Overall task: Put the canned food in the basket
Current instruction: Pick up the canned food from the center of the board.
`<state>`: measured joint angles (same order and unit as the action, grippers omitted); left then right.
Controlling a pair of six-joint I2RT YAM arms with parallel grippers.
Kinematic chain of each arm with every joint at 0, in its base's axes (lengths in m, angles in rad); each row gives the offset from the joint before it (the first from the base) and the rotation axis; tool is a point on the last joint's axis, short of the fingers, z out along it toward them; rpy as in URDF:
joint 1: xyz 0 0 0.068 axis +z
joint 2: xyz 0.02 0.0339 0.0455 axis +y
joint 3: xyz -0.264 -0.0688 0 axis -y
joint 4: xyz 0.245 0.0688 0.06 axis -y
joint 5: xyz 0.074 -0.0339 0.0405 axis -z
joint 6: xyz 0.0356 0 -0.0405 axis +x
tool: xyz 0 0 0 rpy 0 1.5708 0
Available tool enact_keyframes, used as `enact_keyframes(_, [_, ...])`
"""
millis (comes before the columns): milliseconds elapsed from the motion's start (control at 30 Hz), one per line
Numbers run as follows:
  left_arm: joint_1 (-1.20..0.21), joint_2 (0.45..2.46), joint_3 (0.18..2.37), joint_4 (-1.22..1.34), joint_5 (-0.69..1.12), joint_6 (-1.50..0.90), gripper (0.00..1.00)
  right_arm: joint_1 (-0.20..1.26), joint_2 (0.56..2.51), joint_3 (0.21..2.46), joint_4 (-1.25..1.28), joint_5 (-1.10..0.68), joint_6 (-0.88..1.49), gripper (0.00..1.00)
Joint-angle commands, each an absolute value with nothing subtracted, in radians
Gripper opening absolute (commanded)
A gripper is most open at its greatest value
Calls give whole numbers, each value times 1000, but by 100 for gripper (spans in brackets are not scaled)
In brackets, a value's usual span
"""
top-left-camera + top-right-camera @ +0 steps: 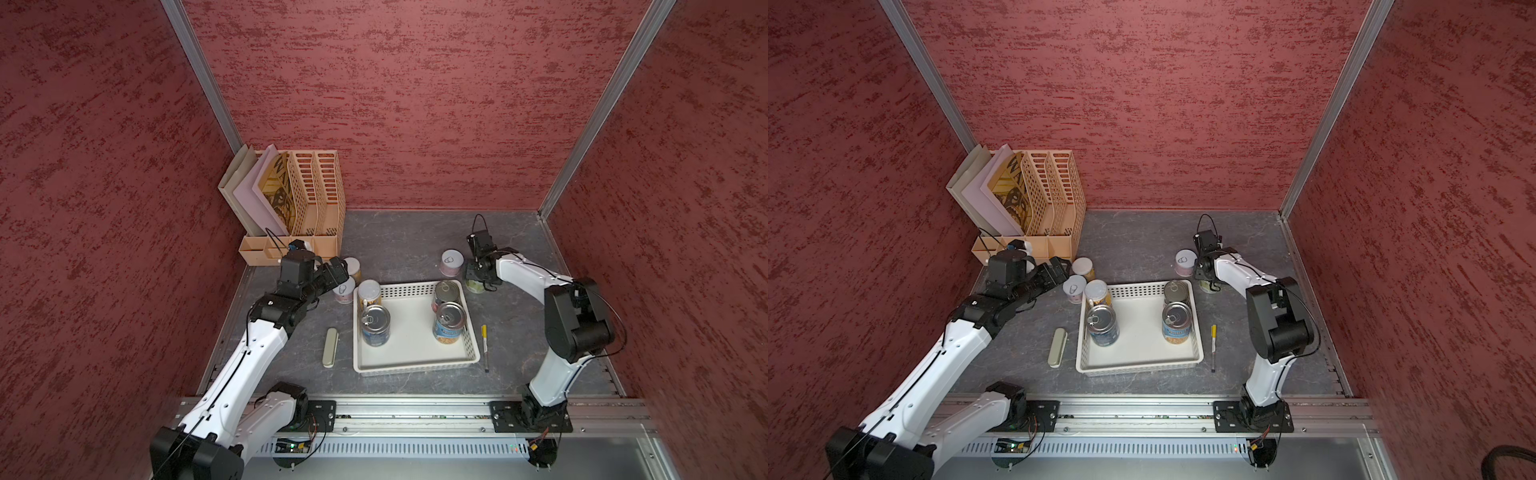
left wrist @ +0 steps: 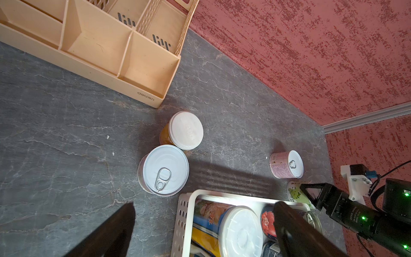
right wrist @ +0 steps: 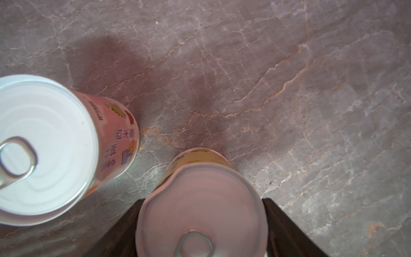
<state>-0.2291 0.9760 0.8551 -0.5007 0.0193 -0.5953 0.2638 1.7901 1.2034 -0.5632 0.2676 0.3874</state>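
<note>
The white basket (image 1: 415, 368) (image 1: 1138, 365) holds two blue-labelled cans (image 1: 376, 326) (image 1: 449, 324), a dark can (image 1: 446, 291) and a slim yellow can (image 1: 369, 293). Left of it on the table stand two small white-topped cans (image 2: 186, 130) (image 2: 164, 169). My left gripper (image 1: 336, 270) (image 2: 204, 222) hovers open above the basket's far left corner, next to them. To the right stand a pink can (image 1: 452, 262) (image 3: 44, 146) and a small green-labelled can (image 3: 200, 211) (image 2: 295, 193). My right gripper (image 1: 476, 279) (image 3: 201, 204) is shut on the green-labelled can, one finger against each side.
A beige file holder (image 1: 299, 199) with folders fills the far left corner. An olive case (image 1: 330, 347) lies left of the basket. A yellow-capped pen (image 1: 484, 347) lies to the right. Red walls enclose three sides.
</note>
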Motion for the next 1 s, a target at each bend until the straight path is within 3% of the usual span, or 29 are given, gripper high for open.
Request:
enact_keyframes(0, [-221, 977, 879, -499, 22, -594, 100, 258, 1799, 1229, -549, 288, 376, 72])
enact_keyframes(233, [-221, 981, 880, -497, 29, -595, 100, 256, 1755, 1211, -547, 274, 388, 65])
enact_keyframes(967, [-221, 1002, 878, -490, 41, -596, 100, 317, 1278, 1009, -491, 201, 451, 55])
